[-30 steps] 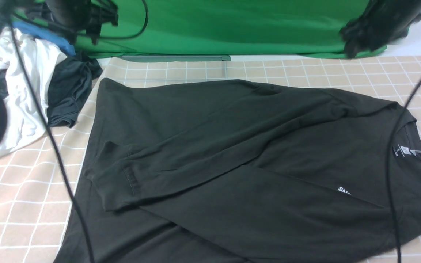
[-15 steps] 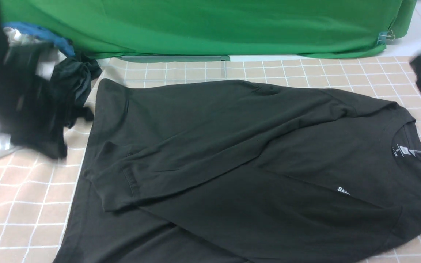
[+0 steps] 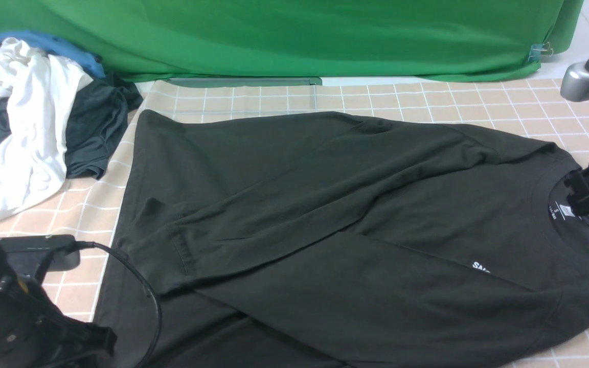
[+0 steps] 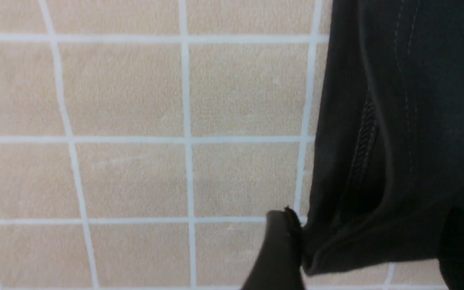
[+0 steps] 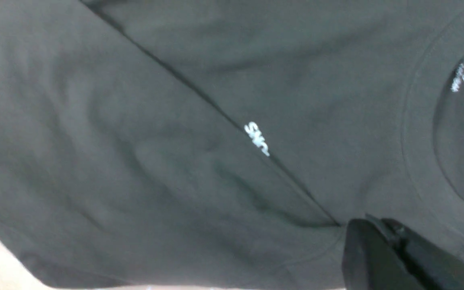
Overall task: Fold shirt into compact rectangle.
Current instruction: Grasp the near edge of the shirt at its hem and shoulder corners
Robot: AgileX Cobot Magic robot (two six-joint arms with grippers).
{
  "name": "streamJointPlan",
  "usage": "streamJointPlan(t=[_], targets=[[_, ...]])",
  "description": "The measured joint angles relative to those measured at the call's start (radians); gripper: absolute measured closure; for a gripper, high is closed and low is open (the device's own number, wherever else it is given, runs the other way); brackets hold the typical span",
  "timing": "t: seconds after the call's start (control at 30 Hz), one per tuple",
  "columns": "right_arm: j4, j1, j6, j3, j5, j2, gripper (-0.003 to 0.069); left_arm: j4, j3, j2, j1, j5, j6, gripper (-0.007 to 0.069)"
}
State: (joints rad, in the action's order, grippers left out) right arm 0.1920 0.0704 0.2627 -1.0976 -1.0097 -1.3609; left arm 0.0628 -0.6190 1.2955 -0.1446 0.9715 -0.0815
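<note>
The black shirt (image 3: 325, 204) lies spread on the checked cloth (image 3: 44, 225), collar to the right, one sleeve folded across its body. Its white print (image 3: 481, 267) is half hidden under a fold, and the neck label (image 3: 563, 212) shows inside the collar. My left gripper (image 3: 95, 340) sits low at the shirt's near left corner. In the left wrist view it (image 4: 371, 249) is open, with the shirt's hem corner (image 4: 336, 249) between the fingers (image 4: 280, 249). My right gripper (image 3: 575, 194) is at the collar. In the right wrist view it (image 5: 389, 229) looks shut over the shirt (image 5: 175, 121), holding nothing.
At the far left lies a pile of a white garment (image 3: 28, 128), a dark grey garment (image 3: 95, 128) and blue cloth (image 3: 54, 43). A green backdrop (image 3: 299, 36) hangs behind. My left arm's cable (image 3: 146, 296) loops over the shirt's edge.
Both arms have swung down out of the top of the view: the left to the shirt's near left corner, the right to the collar. The shirt has not moved.
</note>
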Motion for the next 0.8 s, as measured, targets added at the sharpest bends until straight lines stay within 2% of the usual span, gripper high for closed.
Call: streamJointPlan(t=[0.1,0.17,0.3,0.4,0.53,0.57,0.63,0.8], targets=[[0.044,0.000,0.012,0.000,0.006,0.000,0.0620,0.027,0.000,0.068,0.000,-0.027,0.014,0.0057],[0.083,0.000,0.043,0.000,0.007,0.000,0.0620,0.041,0.000,0.123,0.000,-0.031,0.017,0.0047],[0.131,0.000,0.090,0.000,0.001,0.000,0.0620,0.064,0.001,0.220,0.000,-0.033,0.024,0.0080],[0.144,0.000,0.108,0.000,-0.020,0.000,0.0620,0.049,-0.014,0.272,0.000,-0.004,0.033,0.0211],[0.148,0.000,0.121,0.000,-0.091,0.000,0.0605,0.053,-0.026,0.281,0.000,0.012,0.044,0.0510],[0.148,0.005,0.125,0.001,-0.109,0.000,0.0589,0.057,-0.030,0.277,0.000,0.012,0.052,0.0552],[0.146,0.021,0.127,0.009,-0.124,0.000,0.0547,0.059,-0.031,0.265,0.000,0.015,0.059,0.0588],[0.133,0.158,0.130,0.099,-0.101,0.001,0.0347,0.075,-0.033,0.166,0.000,0.059,0.057,0.0606]])
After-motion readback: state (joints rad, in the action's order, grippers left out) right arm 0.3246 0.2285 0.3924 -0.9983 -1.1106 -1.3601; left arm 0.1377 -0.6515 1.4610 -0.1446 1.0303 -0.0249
